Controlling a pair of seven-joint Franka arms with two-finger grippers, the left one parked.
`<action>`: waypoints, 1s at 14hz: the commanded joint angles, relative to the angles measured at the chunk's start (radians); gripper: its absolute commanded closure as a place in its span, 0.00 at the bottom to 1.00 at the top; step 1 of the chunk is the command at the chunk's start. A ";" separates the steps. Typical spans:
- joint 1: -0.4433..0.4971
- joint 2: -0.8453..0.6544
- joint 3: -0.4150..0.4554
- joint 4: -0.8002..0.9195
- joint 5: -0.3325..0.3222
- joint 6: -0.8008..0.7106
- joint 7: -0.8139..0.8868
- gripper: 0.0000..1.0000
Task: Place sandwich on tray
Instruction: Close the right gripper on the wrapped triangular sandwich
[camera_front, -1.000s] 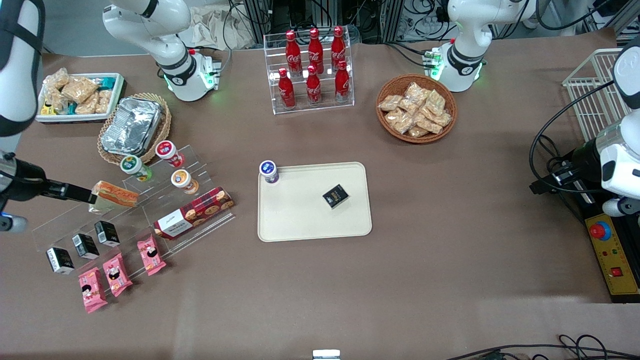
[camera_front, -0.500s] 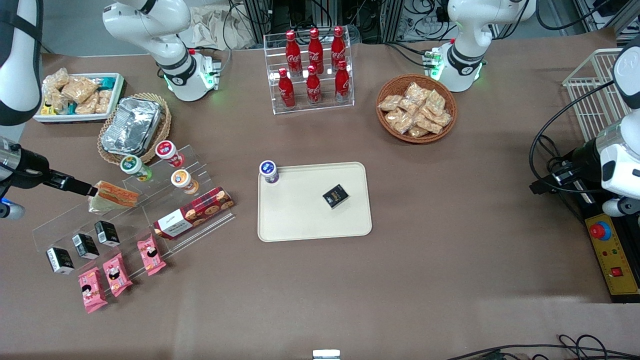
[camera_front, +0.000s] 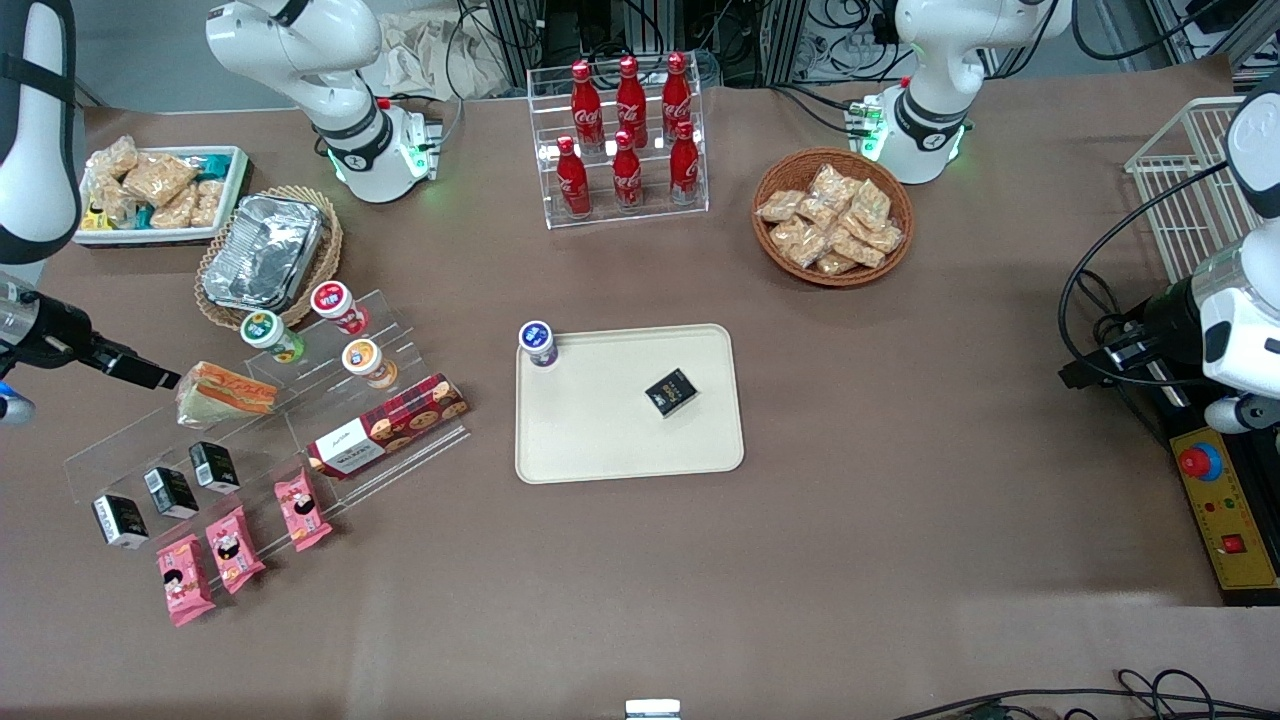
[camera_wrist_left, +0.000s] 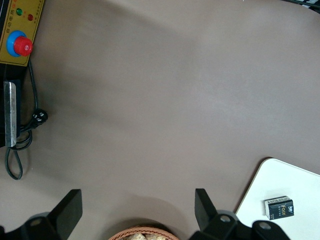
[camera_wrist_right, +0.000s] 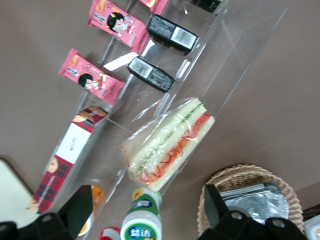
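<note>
The sandwich (camera_front: 226, 392) (camera_wrist_right: 170, 145), a clear-wrapped wedge with red and green filling, lies on the upper step of a clear acrylic stand (camera_front: 250, 440). My gripper (camera_front: 160, 378) (camera_wrist_right: 147, 196) is open at the sandwich's end toward the working arm's end of the table. Its tips sit just short of the wrap and hold nothing. The cream tray (camera_front: 600, 445) (camera_wrist_left: 295, 185) lies flat at mid-table. A small black box (camera_front: 671, 391) rests on the tray and a white bottle (camera_front: 538, 343) stands at one corner.
Three small capped bottles (camera_front: 271, 334) stand on the stand beside the sandwich. A red cookie box (camera_front: 388, 425), black packets (camera_front: 170, 488) and pink snack packets (camera_front: 230, 545) lie nearer the camera. A foil container in a wicker basket (camera_front: 265, 255) is farther back, and a cola rack (camera_front: 625, 140) too.
My gripper has drawn back from the sandwich toward the working arm's end of the table. The sandwich stays on the stand, barely shifted.
</note>
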 joint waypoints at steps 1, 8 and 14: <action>-0.005 0.018 0.002 -0.023 -0.031 0.011 0.089 0.01; 0.007 0.070 0.010 -0.023 -0.022 0.075 0.559 0.02; 0.006 0.112 0.010 -0.032 0.015 0.081 0.599 0.02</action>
